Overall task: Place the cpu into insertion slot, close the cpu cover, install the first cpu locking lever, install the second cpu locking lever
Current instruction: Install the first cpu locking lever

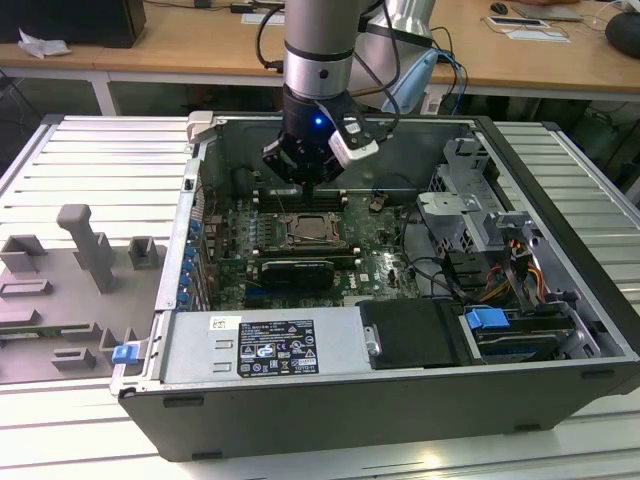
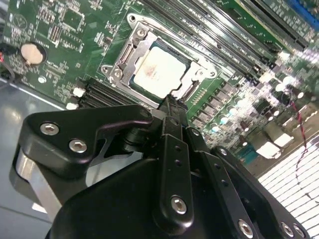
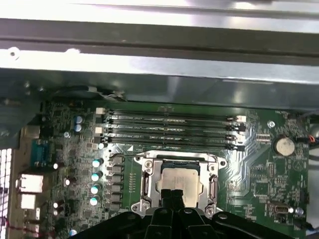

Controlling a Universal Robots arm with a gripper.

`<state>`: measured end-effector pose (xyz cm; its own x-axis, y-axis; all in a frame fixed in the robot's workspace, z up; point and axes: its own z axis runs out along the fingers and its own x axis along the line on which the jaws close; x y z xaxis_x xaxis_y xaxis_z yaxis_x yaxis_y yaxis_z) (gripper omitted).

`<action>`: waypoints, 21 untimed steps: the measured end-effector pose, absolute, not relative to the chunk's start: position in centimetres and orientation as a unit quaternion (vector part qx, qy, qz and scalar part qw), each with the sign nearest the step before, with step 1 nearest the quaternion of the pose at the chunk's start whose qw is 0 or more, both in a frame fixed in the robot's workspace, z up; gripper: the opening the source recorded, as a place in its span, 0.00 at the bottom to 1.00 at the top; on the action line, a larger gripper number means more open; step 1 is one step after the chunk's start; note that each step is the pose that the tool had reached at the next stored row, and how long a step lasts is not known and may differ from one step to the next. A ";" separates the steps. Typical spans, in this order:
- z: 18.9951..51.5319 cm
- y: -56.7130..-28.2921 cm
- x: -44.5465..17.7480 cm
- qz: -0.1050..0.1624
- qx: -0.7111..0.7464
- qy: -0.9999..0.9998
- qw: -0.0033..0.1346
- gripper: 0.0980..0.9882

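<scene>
The cpu (image 2: 160,73) shows its silver-grey top inside the insertion slot (image 1: 313,230) on the green board. Around the cpu (image 3: 180,183) the cpu cover (image 3: 149,172) lies flat, a silvery frame with its window over the chip, and the cpu cover (image 2: 130,55) looks the same in the second wrist view. A thin wire lever (image 3: 149,156) runs along the socket's edge toward the memory slots. My gripper (image 1: 312,188) hangs just above the socket. Its black fingers are shut with nothing between them, and the gripper (image 2: 171,99) tip sits at the chip's edge in both wrist views (image 3: 174,195).
Long memory slots (image 3: 169,129) lie beside the socket and a coin battery (image 3: 284,145) sits nearby. A black graphics card (image 1: 297,270), the power supply (image 1: 265,345) and a drive cage (image 1: 470,200) crowd the case. Grey fixtures (image 1: 85,245) stand outside, on the exterior view's left.
</scene>
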<state>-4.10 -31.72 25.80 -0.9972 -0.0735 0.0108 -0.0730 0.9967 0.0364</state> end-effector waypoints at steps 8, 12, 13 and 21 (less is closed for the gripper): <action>25.8 -31.7 -4.9 -0.018 0.047 -0.999 0.005 0.01; 26.1 -31.7 -5.0 -0.018 0.048 -0.999 0.005 0.01; 26.1 -31.7 -5.0 -0.018 0.048 -0.999 0.005 0.01; 26.1 -31.7 -5.9 -0.018 0.048 -0.999 0.004 0.01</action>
<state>-5.87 -31.72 26.07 -0.9954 -0.0958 0.0070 -0.0955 0.9947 0.0371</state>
